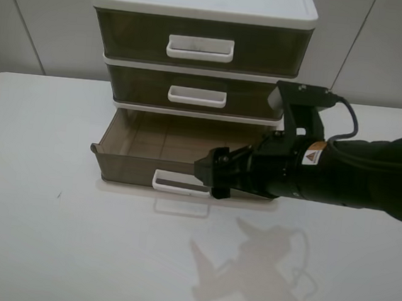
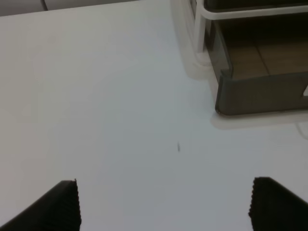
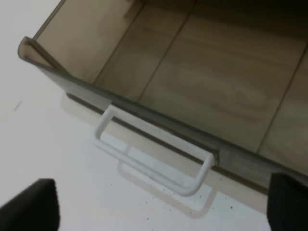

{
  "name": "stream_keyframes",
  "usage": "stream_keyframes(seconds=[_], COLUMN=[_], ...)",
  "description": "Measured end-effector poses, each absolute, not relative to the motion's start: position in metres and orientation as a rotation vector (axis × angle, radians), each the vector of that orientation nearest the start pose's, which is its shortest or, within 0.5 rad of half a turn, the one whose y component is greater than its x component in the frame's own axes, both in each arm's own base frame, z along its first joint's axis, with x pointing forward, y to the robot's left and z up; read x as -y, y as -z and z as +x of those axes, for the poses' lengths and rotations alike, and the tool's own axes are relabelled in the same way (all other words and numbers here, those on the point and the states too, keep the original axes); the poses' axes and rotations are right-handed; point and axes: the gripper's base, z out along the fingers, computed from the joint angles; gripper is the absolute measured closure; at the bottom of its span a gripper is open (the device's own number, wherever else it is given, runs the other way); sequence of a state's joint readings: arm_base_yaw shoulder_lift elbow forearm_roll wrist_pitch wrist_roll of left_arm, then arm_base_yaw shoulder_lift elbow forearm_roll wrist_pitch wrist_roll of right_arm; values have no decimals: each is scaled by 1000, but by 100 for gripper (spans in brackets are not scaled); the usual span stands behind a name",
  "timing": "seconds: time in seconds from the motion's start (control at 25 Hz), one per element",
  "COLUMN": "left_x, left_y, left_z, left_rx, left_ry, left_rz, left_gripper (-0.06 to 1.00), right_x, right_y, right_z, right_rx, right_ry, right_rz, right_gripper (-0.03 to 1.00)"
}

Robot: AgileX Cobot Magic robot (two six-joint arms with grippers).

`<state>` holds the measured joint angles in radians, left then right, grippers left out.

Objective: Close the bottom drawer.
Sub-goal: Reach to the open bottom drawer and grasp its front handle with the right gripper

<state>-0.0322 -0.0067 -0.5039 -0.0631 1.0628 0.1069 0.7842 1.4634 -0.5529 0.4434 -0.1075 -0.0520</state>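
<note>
The bottom drawer (image 1: 135, 167) of the white-topped unit is pulled out; it is olive-brown, translucent and empty. Its small white loop handle (image 1: 176, 184) faces the table's front. My right gripper (image 1: 212, 180) reaches in from the right and hovers just to the right of the handle, at the drawer's front wall. In the right wrist view the drawer (image 3: 202, 72) and the handle (image 3: 154, 154) lie between my open fingertips (image 3: 33, 204), which hold nothing. My left gripper (image 2: 168, 207) is open and empty over bare table, with the drawer's left front corner (image 2: 260, 91) ahead of it.
The middle drawer (image 1: 197, 95) and the tall top drawer (image 1: 200, 47) above are shut. The unit stands at the back of the white table (image 1: 50, 236). The right arm's black body (image 1: 341, 171) spans the right side. The left arm is out of the exterior view.
</note>
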Motion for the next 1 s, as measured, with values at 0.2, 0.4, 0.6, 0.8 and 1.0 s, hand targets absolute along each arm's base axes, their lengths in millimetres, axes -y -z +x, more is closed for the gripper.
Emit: stream_keyframes(seconds=[0.2, 0.4, 0.6, 0.8, 1.0], left_x=[5, 5, 5, 5, 5], left_y=[-278, -278, -278, -278, -278], left_z=[-7, -7, -7, -7, -7], left_rx=[-2029, -2029, -2029, -2029, -2029], left_ry=[28, 28, 28, 28, 28], left_rz=[145, 145, 145, 145, 145], left_gripper=[23, 23, 23, 23, 23], right_x=[-188, -198, -202, -205, -210], right_y=[-164, -159, -147, -137, -142], right_z=[190, 189, 196, 199, 203], right_rx=[-2348, -2278, -2228, -2219, -2207], right_ry=[-515, -516, -485, -463, -479], right_rz=[-460, -478, -459, -461, -460], right_gripper=[79, 94, 95, 95, 95])
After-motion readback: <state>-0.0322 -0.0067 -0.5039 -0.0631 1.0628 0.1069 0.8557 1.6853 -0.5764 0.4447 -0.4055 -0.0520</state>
